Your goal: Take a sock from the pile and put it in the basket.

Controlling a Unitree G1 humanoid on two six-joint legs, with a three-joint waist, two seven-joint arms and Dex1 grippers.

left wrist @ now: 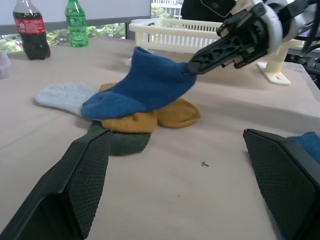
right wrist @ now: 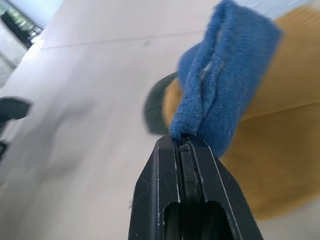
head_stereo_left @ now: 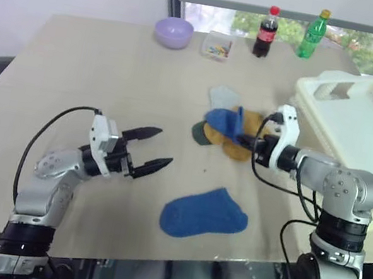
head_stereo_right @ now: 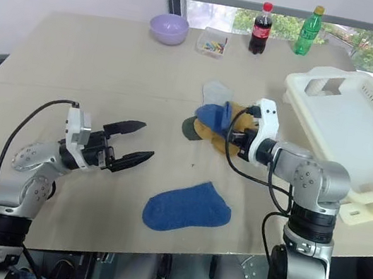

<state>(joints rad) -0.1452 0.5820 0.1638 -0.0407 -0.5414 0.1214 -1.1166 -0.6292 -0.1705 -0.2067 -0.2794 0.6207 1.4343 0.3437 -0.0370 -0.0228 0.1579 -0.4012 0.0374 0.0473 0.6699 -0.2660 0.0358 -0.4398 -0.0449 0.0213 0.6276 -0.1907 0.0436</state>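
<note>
While right tool (left wrist: 192,67) is pinching blue sock (left wrist: 140,87) edge atop pile (head_stereo_left: 228,128) on bench (head_stereo_left: 97,74), soft light fabric is draping; left tool (head_stereo_left: 152,152) is hanging released; basket (head_stereo_left: 369,116) is waiting beside.

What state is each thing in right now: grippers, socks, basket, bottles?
left gripper: open, holding nothing, above the table
right gripper: shut on the royal blue sock
royal blue sock: pinched at one end, partly lifted off the pile
pile: flat on the table
loose blue sock: lying flat, apart from the pile
basket: empty
bottles: upright, capped
</note>
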